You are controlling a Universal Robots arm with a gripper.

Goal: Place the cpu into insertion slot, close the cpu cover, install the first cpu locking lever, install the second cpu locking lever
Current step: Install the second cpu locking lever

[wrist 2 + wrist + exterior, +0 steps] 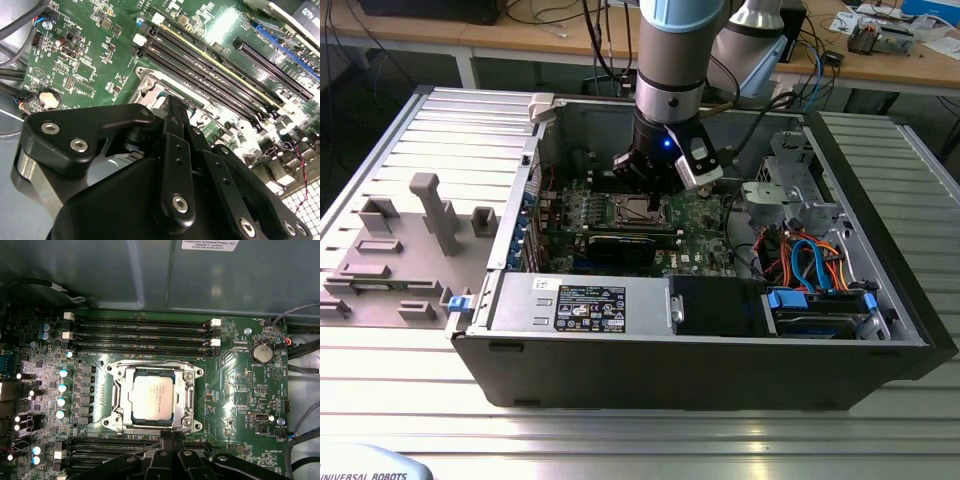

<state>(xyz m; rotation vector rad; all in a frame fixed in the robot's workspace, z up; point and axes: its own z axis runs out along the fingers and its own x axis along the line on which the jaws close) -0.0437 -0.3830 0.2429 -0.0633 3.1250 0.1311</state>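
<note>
In the first wrist view the gripper (171,436) has its fingers drawn together, holding nothing, tips at the edge of the cpu cover (189,392). The cover lies flat over the cpu (152,398), seated in the insertion slot (120,412).

arm (670,60): reaching straight down, wrist vertical | gripper (171,436): black fingers (176,117) drawn together at the tips, pointing down | holding: nothing visible between the tips
</note>
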